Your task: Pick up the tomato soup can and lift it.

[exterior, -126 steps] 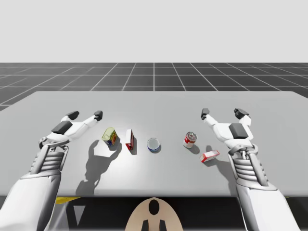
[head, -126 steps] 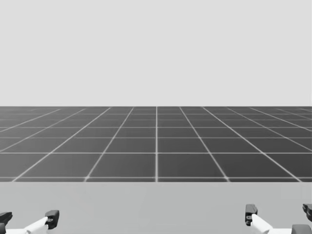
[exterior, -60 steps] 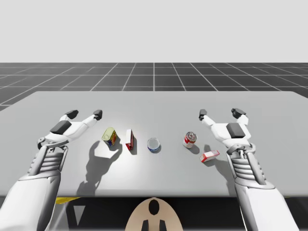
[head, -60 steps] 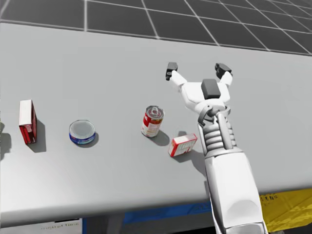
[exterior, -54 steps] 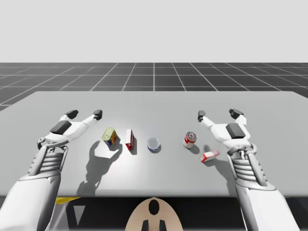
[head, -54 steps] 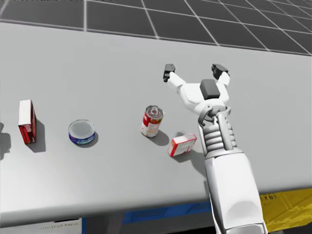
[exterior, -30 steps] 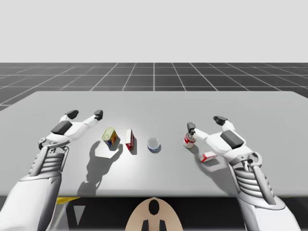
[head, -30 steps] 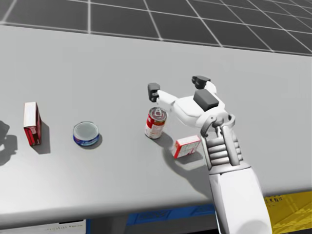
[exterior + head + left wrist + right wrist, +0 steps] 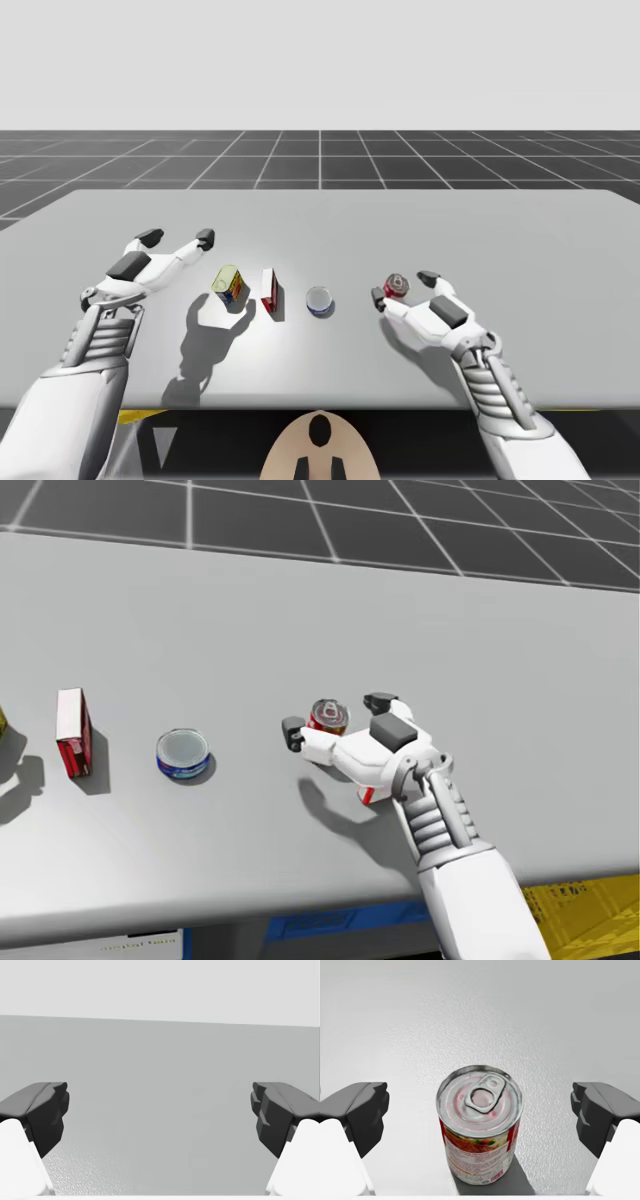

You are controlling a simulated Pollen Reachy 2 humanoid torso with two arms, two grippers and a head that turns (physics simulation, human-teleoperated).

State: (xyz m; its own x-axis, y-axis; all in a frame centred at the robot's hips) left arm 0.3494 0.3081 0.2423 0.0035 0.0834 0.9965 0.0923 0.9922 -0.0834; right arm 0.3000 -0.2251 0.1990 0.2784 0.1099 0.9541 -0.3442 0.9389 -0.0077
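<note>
The soup can (image 9: 480, 1125) stands upright on the table (image 9: 545, 1020), between the fingers of the right gripper (image 9: 480, 1110). Both fingers are spread wide and clear of the can. The left gripper (image 9: 177, 238) is well apart from the can, its fingers likewise spread wide.

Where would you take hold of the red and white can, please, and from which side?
On its curved side wall, about mid-height. The red and white can stands upright, lid up, so come from my side of the table, as my right gripper does: its open fingers flank the can without touching.
</note>
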